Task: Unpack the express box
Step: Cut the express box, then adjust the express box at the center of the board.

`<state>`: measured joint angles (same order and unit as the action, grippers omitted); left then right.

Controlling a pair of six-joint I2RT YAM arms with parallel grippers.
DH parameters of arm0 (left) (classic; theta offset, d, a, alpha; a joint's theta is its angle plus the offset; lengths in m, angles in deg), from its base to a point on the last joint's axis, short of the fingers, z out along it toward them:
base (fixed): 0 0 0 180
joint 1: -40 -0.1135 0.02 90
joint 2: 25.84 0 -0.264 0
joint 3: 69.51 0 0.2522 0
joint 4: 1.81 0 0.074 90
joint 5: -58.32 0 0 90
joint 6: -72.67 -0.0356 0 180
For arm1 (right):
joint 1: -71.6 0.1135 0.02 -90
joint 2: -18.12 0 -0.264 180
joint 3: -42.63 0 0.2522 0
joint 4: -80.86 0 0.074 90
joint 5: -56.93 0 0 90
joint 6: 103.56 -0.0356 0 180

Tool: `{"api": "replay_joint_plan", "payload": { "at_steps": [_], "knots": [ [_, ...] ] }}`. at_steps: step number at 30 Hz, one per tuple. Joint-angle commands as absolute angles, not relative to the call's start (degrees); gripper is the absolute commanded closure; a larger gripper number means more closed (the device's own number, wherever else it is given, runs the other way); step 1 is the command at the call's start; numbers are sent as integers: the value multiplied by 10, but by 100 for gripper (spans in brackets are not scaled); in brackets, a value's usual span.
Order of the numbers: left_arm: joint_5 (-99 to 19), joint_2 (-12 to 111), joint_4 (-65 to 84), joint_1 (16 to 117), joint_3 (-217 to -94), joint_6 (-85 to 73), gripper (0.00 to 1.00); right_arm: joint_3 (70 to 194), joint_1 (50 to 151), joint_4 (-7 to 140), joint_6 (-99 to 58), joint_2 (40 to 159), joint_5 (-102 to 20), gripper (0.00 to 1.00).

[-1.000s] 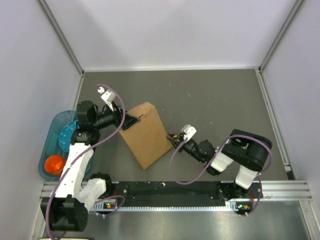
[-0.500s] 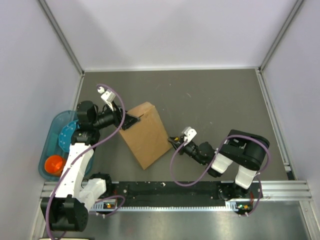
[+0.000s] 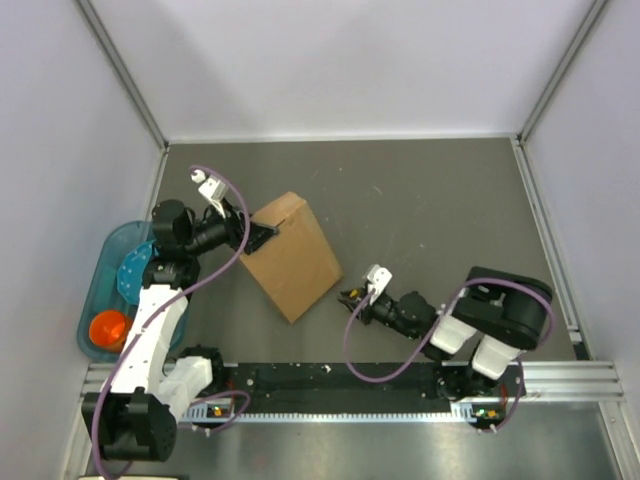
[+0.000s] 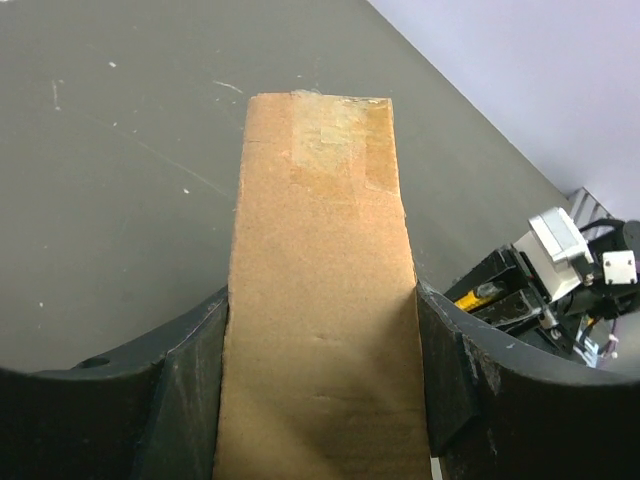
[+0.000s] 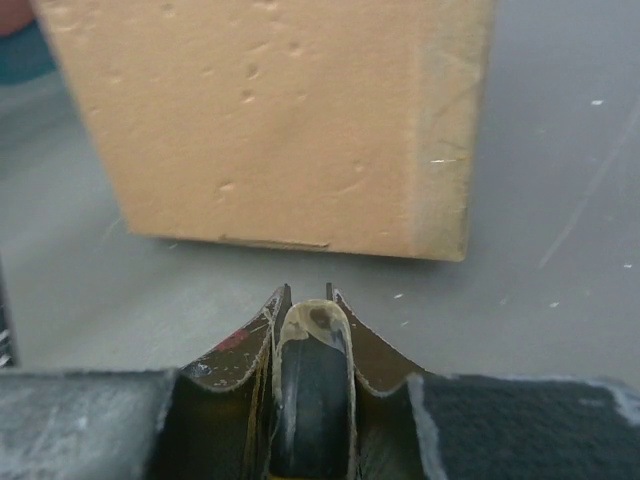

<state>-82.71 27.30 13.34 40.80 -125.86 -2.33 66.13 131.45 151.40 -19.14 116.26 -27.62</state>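
Note:
The express box [image 3: 290, 258], plain brown cardboard, is held tilted above the grey table left of centre. My left gripper [image 3: 268, 233] clamps its upper left edge. In the left wrist view the box [image 4: 320, 300] fills the gap between both black fingers [image 4: 190, 390], with clear tape on its far end. My right gripper [image 3: 350, 297] sits low, just right of the box's near corner and apart from it. It is shut on a small utility knife [image 5: 312, 390], whose tip points at the box's side [image 5: 270, 120] across a strip of bare table.
A teal tray [image 3: 100, 285] lies off the table's left edge, holding an orange object [image 3: 105, 328] and a blue disc [image 3: 135, 272]. A metal rail [image 3: 350, 380] runs along the near edge. Grey walls close in the far, left and right sides.
My right gripper has drawn back from the box's right edge toward the near rail, knife still in it. The box has shifted slightly in my left gripper's hold.

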Motion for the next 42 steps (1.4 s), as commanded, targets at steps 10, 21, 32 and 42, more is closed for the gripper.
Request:
{"api": "replay_joint_plan", "payload": {
  "at_steps": [10, 21, 32, 42],
  "knots": [
    [-958, 301, 247, 437, -1411, -322, 100, 845, 1221, 1161, -121, 728, -440, 100],
    [-930, 266, 502, 522, -1442, -624, 100, 893, 1220, 1068, -172, 657, -460, 100],
    [-930, 286, 617, 564, -1444, -699, 100, 866, 1220, 1047, -170, 649, -461, 100],
    [-879, 240, 575, 583, -1360, -689, 100, 863, 1220, 1123, -251, 694, -408, 100]
  ]
}}
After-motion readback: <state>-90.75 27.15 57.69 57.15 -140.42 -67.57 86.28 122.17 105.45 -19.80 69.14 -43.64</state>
